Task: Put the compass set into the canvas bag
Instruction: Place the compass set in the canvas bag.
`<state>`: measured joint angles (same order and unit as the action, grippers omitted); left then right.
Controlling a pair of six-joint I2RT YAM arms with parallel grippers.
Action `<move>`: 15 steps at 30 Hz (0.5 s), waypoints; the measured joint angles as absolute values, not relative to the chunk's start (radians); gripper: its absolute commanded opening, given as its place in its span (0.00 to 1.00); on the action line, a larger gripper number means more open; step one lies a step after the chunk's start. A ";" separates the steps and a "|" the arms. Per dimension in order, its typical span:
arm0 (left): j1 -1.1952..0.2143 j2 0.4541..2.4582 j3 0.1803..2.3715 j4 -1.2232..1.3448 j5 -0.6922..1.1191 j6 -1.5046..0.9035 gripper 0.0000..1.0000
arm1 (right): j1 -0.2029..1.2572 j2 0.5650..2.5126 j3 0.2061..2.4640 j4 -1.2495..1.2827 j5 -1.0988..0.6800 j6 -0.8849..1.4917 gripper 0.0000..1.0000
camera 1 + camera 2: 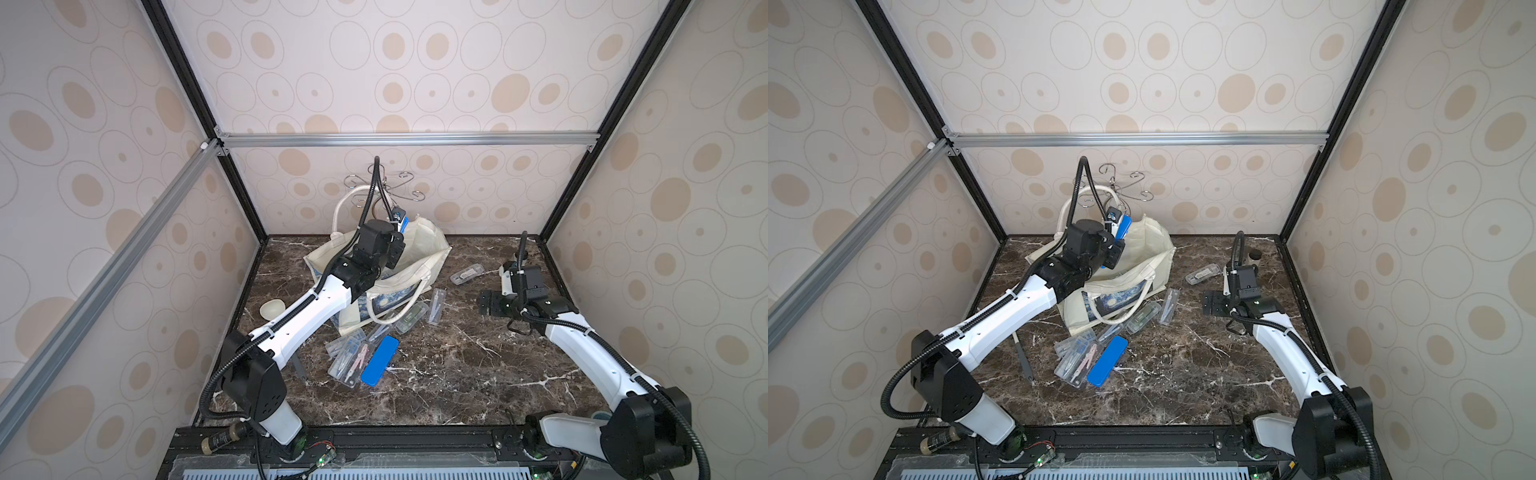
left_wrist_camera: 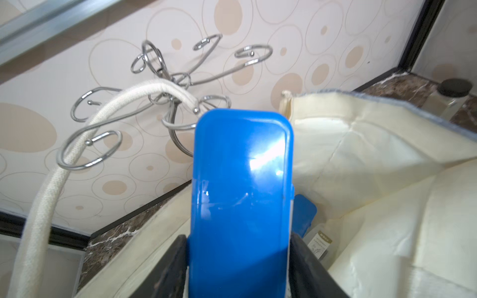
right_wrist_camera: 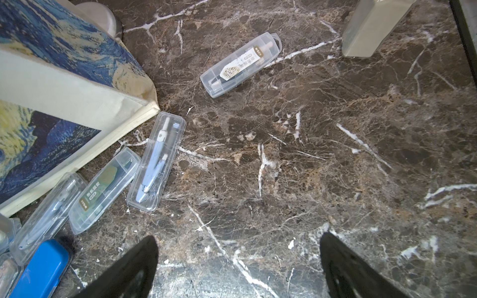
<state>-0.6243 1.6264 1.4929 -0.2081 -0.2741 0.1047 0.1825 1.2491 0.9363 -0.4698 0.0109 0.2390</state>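
left gripper (image 2: 238,254) clamps a blue compass case (image 2: 240,167) above the open canvas bag (image 2: 361,154). right gripper (image 3: 238,258) is spread wide over the marble table (image 3: 335,154). the brown label on a clear case (image 3: 240,64) is too small to read.

White arms (image 1: 307,316), black joints (image 1: 253,386), ribbed cables (image 1: 377,163).

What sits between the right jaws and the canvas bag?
A clear compass case beside the canvas bag, otherwise bare marble table; shows in both top views.
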 measured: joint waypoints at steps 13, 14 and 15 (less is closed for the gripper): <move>-0.622 1.762 1.401 -0.221 -0.370 0.193 0.62 | 0.181 1.261 0.936 -0.470 -0.002 0.246 1.00; -0.622 1.770 1.401 -0.221 -0.377 0.195 0.63 | 0.181 1.261 0.936 -0.470 -0.003 0.246 1.00; -0.622 1.775 1.401 -0.222 -0.385 0.197 0.65 | 0.181 1.261 0.936 -0.470 -0.004 0.246 1.00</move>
<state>-0.6224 1.7752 1.4010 -0.2222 -0.3855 0.1967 0.1810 1.2606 0.9363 -0.4698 -0.0036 0.2459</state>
